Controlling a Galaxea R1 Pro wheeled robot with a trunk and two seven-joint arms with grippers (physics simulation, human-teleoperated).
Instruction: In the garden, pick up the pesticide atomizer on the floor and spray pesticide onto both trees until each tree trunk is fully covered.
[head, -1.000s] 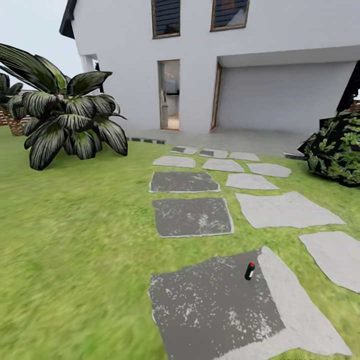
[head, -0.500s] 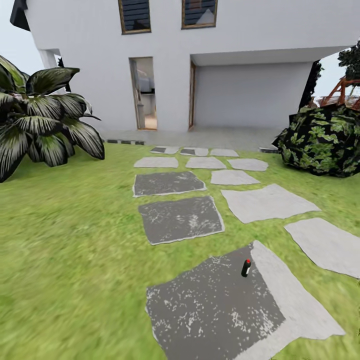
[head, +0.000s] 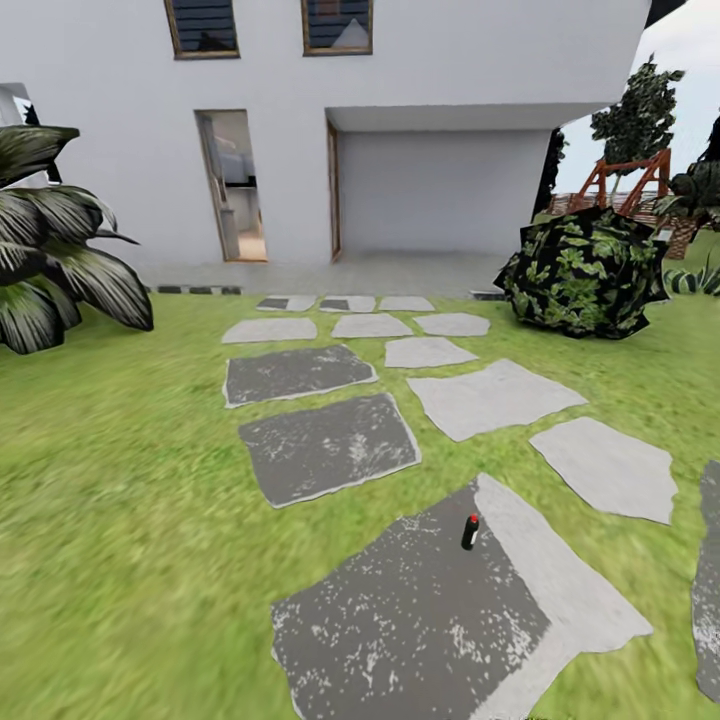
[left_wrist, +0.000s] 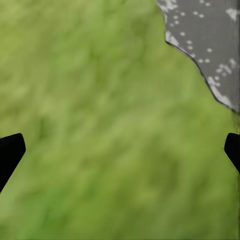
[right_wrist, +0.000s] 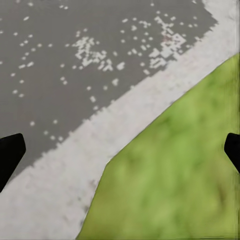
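Pesticide atomizer (head: 470, 532) upright on grey stone slab (head: 420, 620) — untouched.

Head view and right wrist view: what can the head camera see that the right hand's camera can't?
Head view alone: the small black atomizer with its red cap, standing on the big dark stone slab, plus the white house and a round bush. Right wrist view alone: the right gripper, fingertips spread wide at the picture's edges. Both: grey stone next to green grass.

The camera has swung right, bringing the swing frame (head: 628, 185) into sight.
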